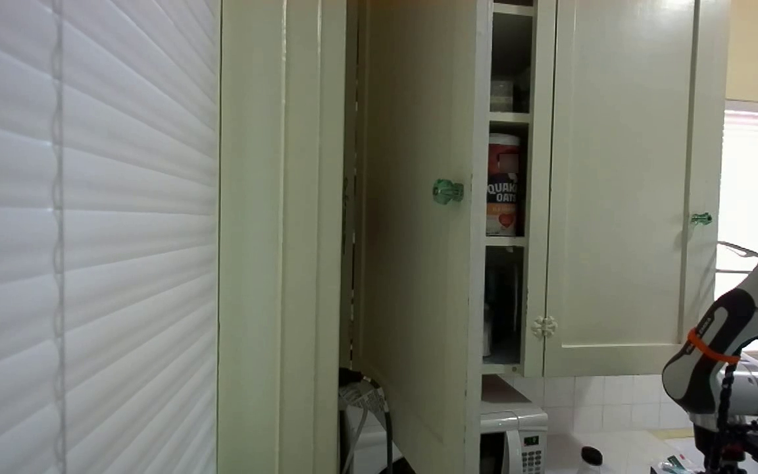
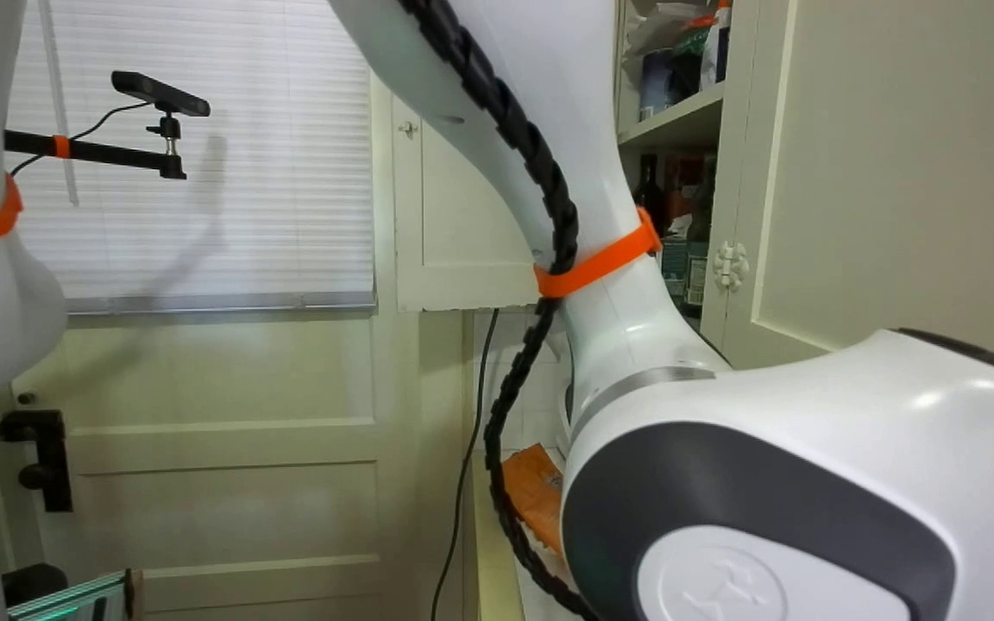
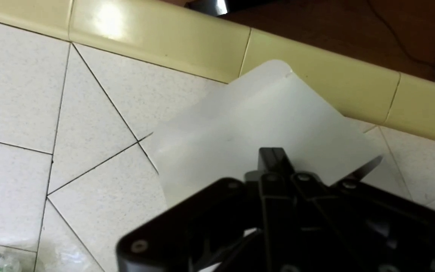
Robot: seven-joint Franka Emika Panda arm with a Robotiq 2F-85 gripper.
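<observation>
My gripper (image 3: 272,152) comes in from the bottom of the wrist view, its two fingertips pressed together with only a thin seam between them. Nothing shows in its grip. Below the fingertips a white, slightly glossy sheet (image 3: 236,124) with rounded corners lies on the counter; one corner overlaps the yellow edging. Whether the fingertips touch the sheet I cannot tell. A narrow dark blade-like piece (image 3: 368,167) pokes out to the right of the fingers, the rest of it hidden behind the gripper. In an exterior view the arm (image 1: 734,349) reaches down at the right, its gripper end cut off below.
Yellow tile edging (image 3: 157,36) borders the pale tiled counter (image 3: 21,87), with brown floor beyond. Clear plastic (image 3: 10,260) sits at the lower left. A cabinet door (image 1: 418,263) stands open above a microwave (image 1: 517,428). An orange packet (image 2: 534,492) lies behind the arm.
</observation>
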